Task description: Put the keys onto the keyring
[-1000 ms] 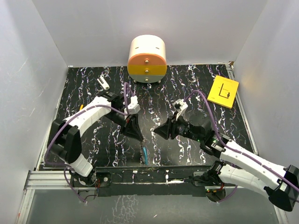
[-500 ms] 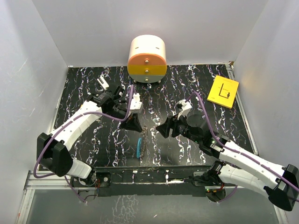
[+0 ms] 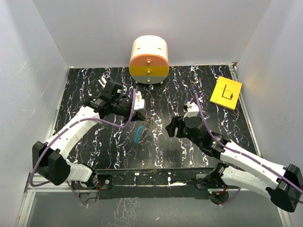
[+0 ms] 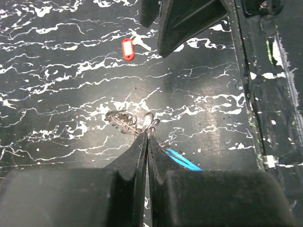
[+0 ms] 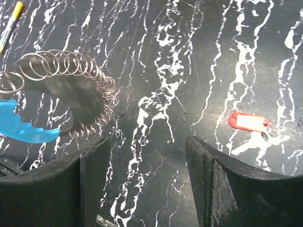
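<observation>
There are two robot arms with one gripper each. There is one keyring, one red key, one yellow card, one round box and one pen. The left gripper (image 4: 147, 136) is squeezed tight, with its two fingers pressed together. It pinches a thin wire loop at one end of the keyring (image 3: 139, 133) and holds it well above the black table (image 3: 109, 147), near the middle. The keyring is an oval loop. Part of it is a smooth blue band (image 5: 19, 128) and part is a coil of shiny wire rings (image 5: 99, 80). The right gripper (image 5: 146, 144) is spread wide, with a big gap between its two fingers. It holds nothing and touches nothing. It hangs just to the right of the keyring and faces it. The red key (image 5: 248, 122) lies flat on the table by itself, apart from the keyring and not joined to it. From the right wrist it shows ahead of the right finger. The yellow card (image 3: 226, 92) lies at the far right of the table. The round box (image 3: 149, 59), cream on top and orange and yellow in front, stands at the back. The pen (image 5: 10, 23) lies off to one side, past the coil.
</observation>
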You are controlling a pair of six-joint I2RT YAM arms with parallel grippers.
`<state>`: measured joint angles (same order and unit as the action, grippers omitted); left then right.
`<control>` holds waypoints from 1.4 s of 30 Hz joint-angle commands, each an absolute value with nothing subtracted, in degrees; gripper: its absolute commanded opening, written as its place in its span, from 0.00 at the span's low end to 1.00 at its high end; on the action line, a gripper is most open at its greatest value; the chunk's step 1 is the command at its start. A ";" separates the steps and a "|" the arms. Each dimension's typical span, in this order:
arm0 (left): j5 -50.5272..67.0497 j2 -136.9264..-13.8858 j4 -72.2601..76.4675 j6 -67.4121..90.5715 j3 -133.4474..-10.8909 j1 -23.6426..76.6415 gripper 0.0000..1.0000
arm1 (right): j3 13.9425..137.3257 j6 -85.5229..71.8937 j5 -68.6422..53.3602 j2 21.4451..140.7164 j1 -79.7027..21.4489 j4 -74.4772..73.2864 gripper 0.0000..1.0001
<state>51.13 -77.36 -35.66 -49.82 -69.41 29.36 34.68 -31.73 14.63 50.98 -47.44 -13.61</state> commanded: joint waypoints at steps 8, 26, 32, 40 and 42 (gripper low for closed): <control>62.05 -78.73 -36.11 -53.72 -70.38 29.43 0.00 | 34.17 -34.21 17.65 45.80 -46.54 -16.89 0.66; 83.20 -81.79 -43.06 -55.45 -69.67 29.33 0.00 | 33.89 -24.15 -8.34 43.91 -46.49 -2.88 0.55; 72.51 -81.08 -28.10 -39.42 -63.35 26.57 0.00 | 33.97 -27.07 3.73 41.07 -46.48 -10.26 0.50; 56.63 -76.16 -0.35 -12.04 -54.64 23.03 0.00 | 36.60 -27.15 6.71 47.49 -46.40 -12.11 0.49; 52.57 -73.84 -0.20 -11.24 -53.87 22.90 0.05 | 38.82 -26.82 5.94 53.21 -46.40 -10.69 0.47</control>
<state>61.32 -81.06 -9.78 -21.34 -54.37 22.79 33.41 -27.09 4.36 45.76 -46.70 -13.28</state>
